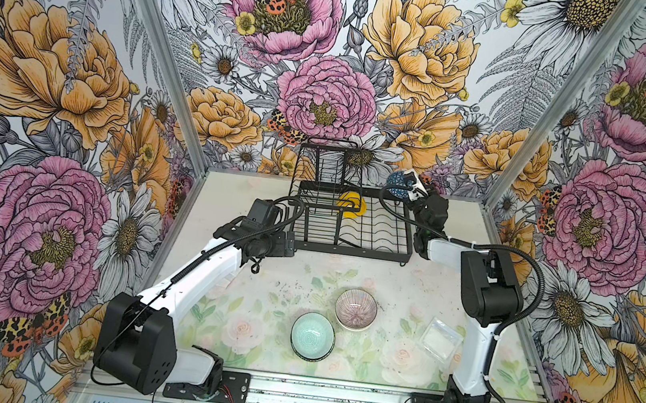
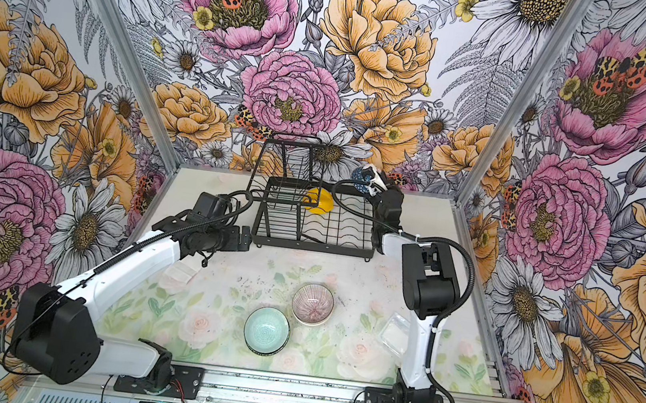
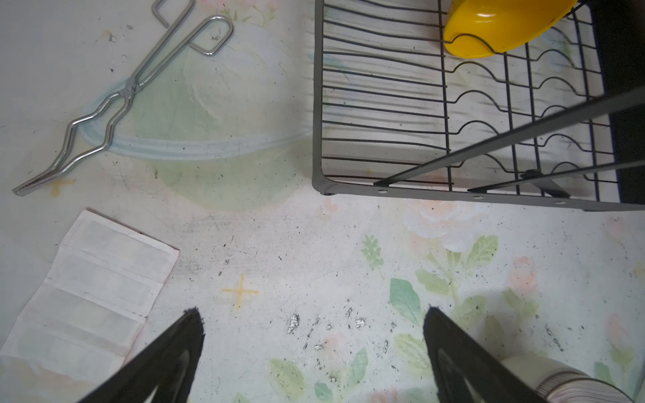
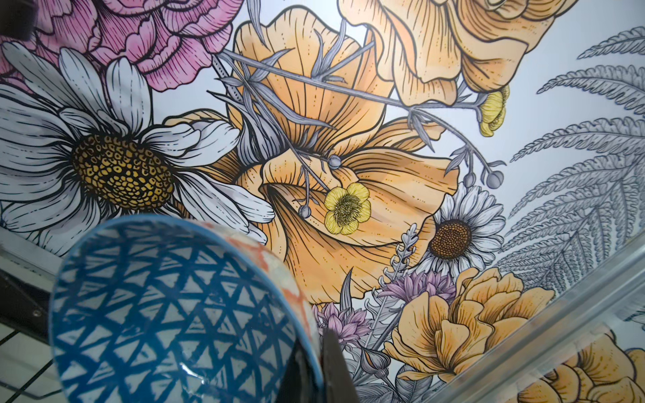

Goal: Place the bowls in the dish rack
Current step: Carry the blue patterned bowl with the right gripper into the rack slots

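Right claw (image 1: 410, 189) clamps the blue-patterned bowl (image 1: 399, 181) over the far right corner of the dish rack (image 1: 353, 250); yellow bowl (image 1: 351, 207) leans inside the rack; left claw (image 3: 314, 314) gapes wide near its front left corner; teal bowl (image 1: 312, 335) and pink-striped bowl (image 1: 356, 309) sit on the bench (image 1: 281, 285) before it.

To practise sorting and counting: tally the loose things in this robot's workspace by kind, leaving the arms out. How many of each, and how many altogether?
Bowls: 4 (yellow, blue-patterned, teal, pink-striped)
Dish rack: 1
Tongs: 1
Clear tub: 1
Paper strip: 1
Total: 8
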Available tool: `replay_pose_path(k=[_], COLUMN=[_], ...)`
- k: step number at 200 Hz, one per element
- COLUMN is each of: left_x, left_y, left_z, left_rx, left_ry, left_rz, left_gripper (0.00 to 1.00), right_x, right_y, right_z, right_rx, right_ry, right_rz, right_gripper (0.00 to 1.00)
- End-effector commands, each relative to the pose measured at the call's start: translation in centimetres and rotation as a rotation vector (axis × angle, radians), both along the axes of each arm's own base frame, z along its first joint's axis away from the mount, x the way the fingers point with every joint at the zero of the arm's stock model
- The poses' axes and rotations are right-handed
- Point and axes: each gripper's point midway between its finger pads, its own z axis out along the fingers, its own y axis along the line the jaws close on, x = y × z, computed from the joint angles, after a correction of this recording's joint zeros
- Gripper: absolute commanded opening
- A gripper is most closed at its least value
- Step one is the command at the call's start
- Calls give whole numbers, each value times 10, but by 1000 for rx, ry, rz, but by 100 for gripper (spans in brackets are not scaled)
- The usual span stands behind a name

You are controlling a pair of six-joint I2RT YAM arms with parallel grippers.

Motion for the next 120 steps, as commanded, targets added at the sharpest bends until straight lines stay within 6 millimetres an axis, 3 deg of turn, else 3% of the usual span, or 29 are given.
replay_pose_path(k=[1,53,120], left_x=[6,7,6], left_y=[-3,-4,-7], left_z=[-2,-4,-11], left_rx=[-13,-20,-26], left_ry=[-5,3,27], left_rz=[-16,-19,-22], left_gripper=[99,99,99], right_x=[6,20,29], right_y=[12,22,34], right_z=[20,6,-27], right_rx=[-7,-50,-41], right_ry=[-108,-98,-47], right_rz=[39,61,90], right_gripper=[0,0,0])
